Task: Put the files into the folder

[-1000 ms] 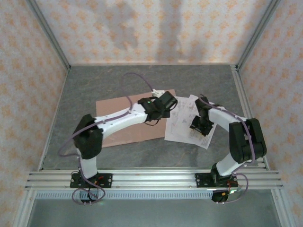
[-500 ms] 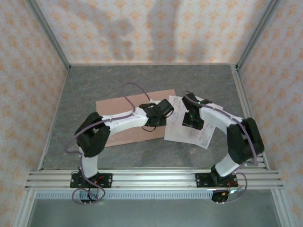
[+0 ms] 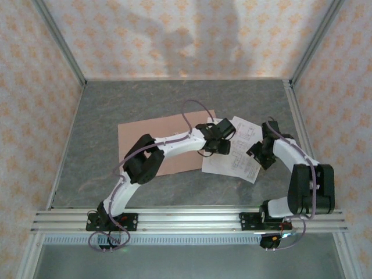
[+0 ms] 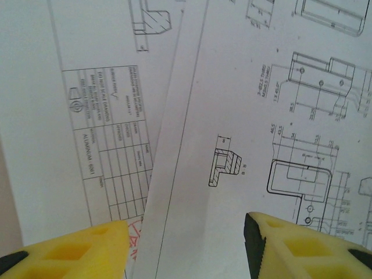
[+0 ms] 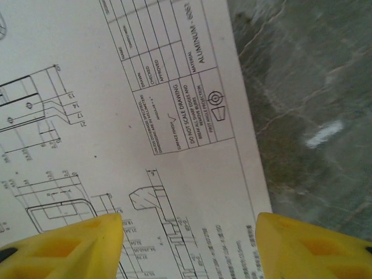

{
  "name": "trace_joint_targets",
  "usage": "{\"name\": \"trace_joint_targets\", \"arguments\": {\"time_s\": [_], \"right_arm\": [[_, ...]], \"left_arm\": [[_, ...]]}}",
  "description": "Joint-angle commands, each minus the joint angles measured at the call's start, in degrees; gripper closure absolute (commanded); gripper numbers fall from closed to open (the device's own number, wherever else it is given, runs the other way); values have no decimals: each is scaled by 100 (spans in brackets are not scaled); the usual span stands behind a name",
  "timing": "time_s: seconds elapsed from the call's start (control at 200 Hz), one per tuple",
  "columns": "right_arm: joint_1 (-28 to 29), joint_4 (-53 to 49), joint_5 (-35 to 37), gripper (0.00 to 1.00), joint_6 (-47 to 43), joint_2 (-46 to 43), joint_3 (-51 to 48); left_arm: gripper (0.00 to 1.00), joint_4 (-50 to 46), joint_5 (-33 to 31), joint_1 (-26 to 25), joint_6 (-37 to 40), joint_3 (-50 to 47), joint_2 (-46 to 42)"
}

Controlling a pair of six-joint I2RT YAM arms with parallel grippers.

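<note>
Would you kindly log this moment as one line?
files: loose, right of folder | left gripper: open over files | right gripper: open over files

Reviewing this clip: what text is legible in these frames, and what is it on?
"ALUMINUM - 6061": title block of the file sheet, right wrist view.
"DO NOT SCALE DRAWING": same block.
"MATERIAL", "CHECKED", "APPROVED": same block.
"ALUMINUM 6061": title block of the lower file sheet, left wrist view.
Dimension figures on the upper file sheet: too small to read reliably.
Remaining fine print, and all print in the top view: too small or blurred.
</note>
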Motion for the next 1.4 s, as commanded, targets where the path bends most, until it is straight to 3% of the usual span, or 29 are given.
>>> {"name": "trace_joint_targets", "arguments": {"time_s": [0.0, 0.2, 0.821, 1.396], "right_arm": [[-52, 186, -98, 38, 108, 226, -11], [-57, 112, 41, 39, 28, 528, 64], [93, 95, -232, 42, -222, 850, 186], [207, -20, 114, 44, -190, 975, 206]], "left_arm": [[43, -479, 80, 47, 410, 351, 146], [41, -514, -195, 66, 484, 391, 291], [41, -50, 238, -56, 433, 64, 478], [43, 485, 253, -100, 160, -253, -412]]}}
